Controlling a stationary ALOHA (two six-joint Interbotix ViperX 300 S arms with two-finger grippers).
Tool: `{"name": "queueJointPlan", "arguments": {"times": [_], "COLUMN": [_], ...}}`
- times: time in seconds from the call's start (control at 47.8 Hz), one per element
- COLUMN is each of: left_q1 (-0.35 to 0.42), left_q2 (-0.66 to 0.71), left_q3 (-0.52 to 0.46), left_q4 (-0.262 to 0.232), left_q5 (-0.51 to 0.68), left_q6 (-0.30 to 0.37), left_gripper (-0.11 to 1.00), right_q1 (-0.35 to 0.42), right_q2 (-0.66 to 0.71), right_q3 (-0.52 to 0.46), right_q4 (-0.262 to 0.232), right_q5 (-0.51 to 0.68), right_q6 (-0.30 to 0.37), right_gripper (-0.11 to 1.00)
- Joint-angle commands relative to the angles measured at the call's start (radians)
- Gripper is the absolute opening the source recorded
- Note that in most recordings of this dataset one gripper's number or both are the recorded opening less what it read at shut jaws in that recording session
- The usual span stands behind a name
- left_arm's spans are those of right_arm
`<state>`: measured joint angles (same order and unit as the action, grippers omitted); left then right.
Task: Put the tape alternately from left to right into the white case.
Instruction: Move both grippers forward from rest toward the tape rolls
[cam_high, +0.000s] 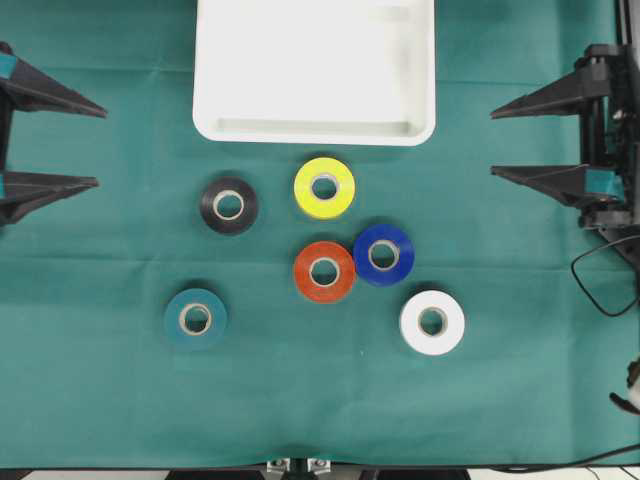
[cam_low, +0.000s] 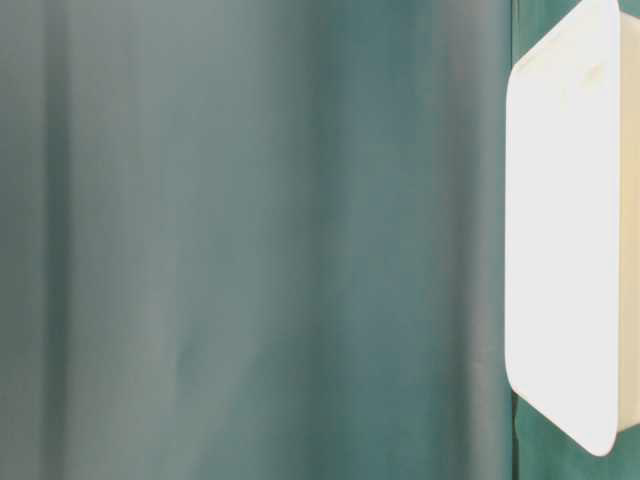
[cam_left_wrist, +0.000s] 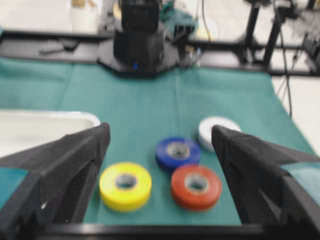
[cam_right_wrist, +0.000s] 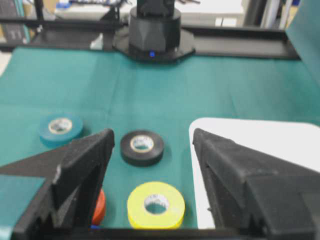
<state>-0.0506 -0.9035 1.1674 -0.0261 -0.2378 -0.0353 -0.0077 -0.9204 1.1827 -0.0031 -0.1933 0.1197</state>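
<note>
Left jaws: black fingers of the left gripper (cam_left_wrist: 160, 165) fill the wrist view's foreground, spread wide with nothing between them, parked at the left edge of the surface well away from any roll.
Right jaws: the right gripper (cam_right_wrist: 152, 165) mirrors it at the right edge, fingers wide apart and likewise empty.
White case: the white case (cam_high: 315, 70) lies at the far middle of the green-covered surface (cam_high: 100, 390), with no roll visible inside it.
Tape rolls: six lie flat in front of the case. The yellow roll (cam_high: 324, 187) sits nearest its rim, the black roll (cam_high: 229, 205) to its left, the teal roll (cam_high: 195, 318) further out on the left, the orange roll (cam_high: 324, 271) touching or just beside the blue roll (cam_high: 384, 254), and the white roll (cam_high: 432, 322) on the right.
Stage: by the look of it, the sorting has not begun.
First move, judged: the left arm should likely open on the teal or black roll, both standing free.
Doing it well: come straight down, span the roll's outer edge with both fingers, lift clear of the rim before releasing.
Risk: the orange and blue pair sit so close that a finger could nudge the neighbour.
</note>
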Motion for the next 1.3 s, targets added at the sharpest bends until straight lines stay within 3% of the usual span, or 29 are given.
{"name": "queueJointPlan", "arguments": {"times": [0.0, 0.23, 0.607, 1.277], "left_q1": [-0.005, -0.005, 0.003, 0.003], "left_q2": [0.057, 0.186, 0.321, 0.523], "left_q3": [-0.034, -0.107, -0.155, -0.247], "left_q4": [-0.003, -0.003, -0.003, -0.003], "left_q5": [0.025, 0.143, 0.179, 0.29], "left_q6": [0.0, -0.014, -0.08, -0.081], "left_gripper": [0.59, 0.58, 0.58, 0.58], "right_q1": [-0.003, -0.003, -0.003, -0.003], "right_q2": [0.035, 0.13, 0.261, 0.456], "right_q3": [-0.038, -0.091, -0.149, -0.218], "right_q4": [0.0, 0.0, 0.0, 0.0], "right_q5": [0.008, 0.074, 0.138, 0.202], "right_q6": [0.002, 0.003, 0.003, 0.034], "right_gripper": [0.77, 0.77, 0.77, 0.77]}}
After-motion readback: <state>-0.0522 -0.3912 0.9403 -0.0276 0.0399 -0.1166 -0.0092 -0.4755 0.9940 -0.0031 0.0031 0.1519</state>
